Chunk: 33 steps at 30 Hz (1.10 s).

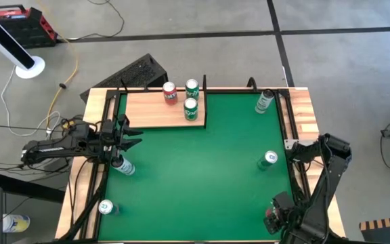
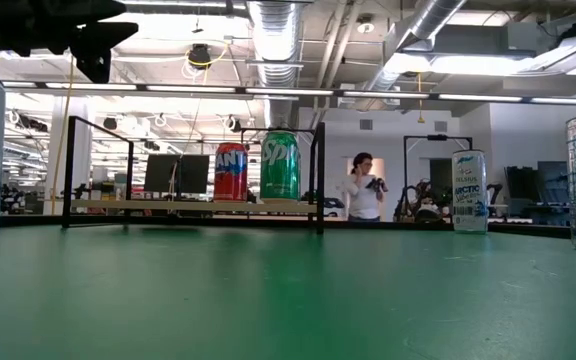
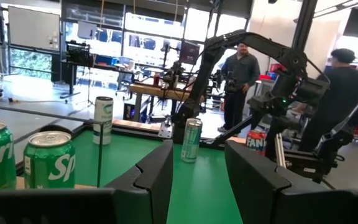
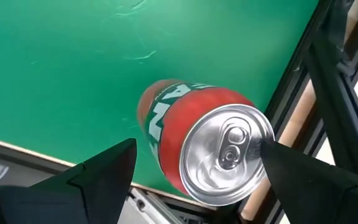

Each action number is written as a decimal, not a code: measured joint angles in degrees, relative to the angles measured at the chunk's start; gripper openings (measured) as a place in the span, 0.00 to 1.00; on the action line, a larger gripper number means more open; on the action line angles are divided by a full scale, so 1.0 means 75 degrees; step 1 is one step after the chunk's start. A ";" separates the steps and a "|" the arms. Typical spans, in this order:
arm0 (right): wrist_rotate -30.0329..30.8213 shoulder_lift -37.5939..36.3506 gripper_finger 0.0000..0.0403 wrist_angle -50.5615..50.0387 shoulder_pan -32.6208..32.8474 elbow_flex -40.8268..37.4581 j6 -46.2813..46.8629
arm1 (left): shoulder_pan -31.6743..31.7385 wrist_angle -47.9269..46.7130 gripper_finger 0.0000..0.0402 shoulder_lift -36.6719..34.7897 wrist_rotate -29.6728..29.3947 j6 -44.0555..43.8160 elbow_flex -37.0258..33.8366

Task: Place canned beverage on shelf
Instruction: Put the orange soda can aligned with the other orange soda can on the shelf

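Observation:
A red Fanta can (image 4: 197, 149) stands upright on the green table near its right near corner. My right gripper (image 4: 199, 149) hangs above it, pointing down and open, with one finger on each side of the can's top. From the left wrist view the same can (image 3: 257, 140) shows below that gripper. The shelf (image 1: 156, 112), a light-wood board with black uprights, lies at the far left and bears a red can (image 1: 170, 92) and two green cans (image 1: 191, 98). My left gripper (image 1: 131, 135) waits level at the left edge, open and with nothing between its fingers.
Loose silver-blue cans stand on the green table: one far right (image 1: 264, 100), one at the right (image 1: 269, 159), one below my left gripper (image 1: 122, 165), one near left (image 1: 105, 207). Black rails (image 4: 328, 81) run along the right edge beside the red can.

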 joint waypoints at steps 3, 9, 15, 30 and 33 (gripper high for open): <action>0.0129 0.0000 0.91 0.0041 -0.0016 0.0081 -0.0071 | 0.0000 0.0000 0.32 0.0000 -0.0005 0.0101 0.0000; 0.0277 0.0052 0.91 -0.0027 -0.0095 0.0491 -0.0187 | 0.0000 0.0003 0.32 0.0000 -0.0327 0.0198 0.0003; 0.0291 0.0052 0.91 -0.0479 -0.0158 0.0912 -0.0250 | 0.0000 0.0003 0.32 0.0000 -0.0345 0.0198 0.0003; -0.0002 0.0047 0.91 -0.0780 -0.0125 0.1011 -0.0264 | 0.0000 0.0000 0.32 0.0000 -0.0323 0.0120 0.0003; -0.0023 0.0038 0.91 -0.0726 -0.0123 0.0827 -0.0241 | 0.0000 0.0000 0.32 0.0000 -0.0322 0.0115 0.0003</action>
